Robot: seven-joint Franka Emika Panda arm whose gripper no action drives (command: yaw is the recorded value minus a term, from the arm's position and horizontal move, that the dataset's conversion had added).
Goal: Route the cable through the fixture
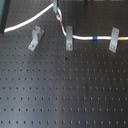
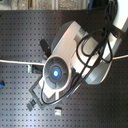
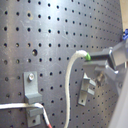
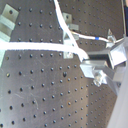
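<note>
- The long thin white cable (image 1: pixel 80 38) lies across the far part of the black perforated counter (image 1: pixel 65 95), already passing the middle narrow grey clip (image 1: pixel 69 39) and the clip (image 1: pixel 114 40) toward the first exterior view's right.
- The broad grey U-shaped metal fixture (image 1: pixel 35 38) stands toward the first exterior view's left; the cable runs behind it, not between its prongs.
- The end effector (image 4: pixel 89 62) is clamped on the cable (finger tips pinching it, as the second wrist view shows).
- I judge the cord light, limp and somewhat slippery; holding it close to the fixture should keep the free length from sagging.
- Separate blue and yellow bands mark it; no readable writing anywhere.
</note>
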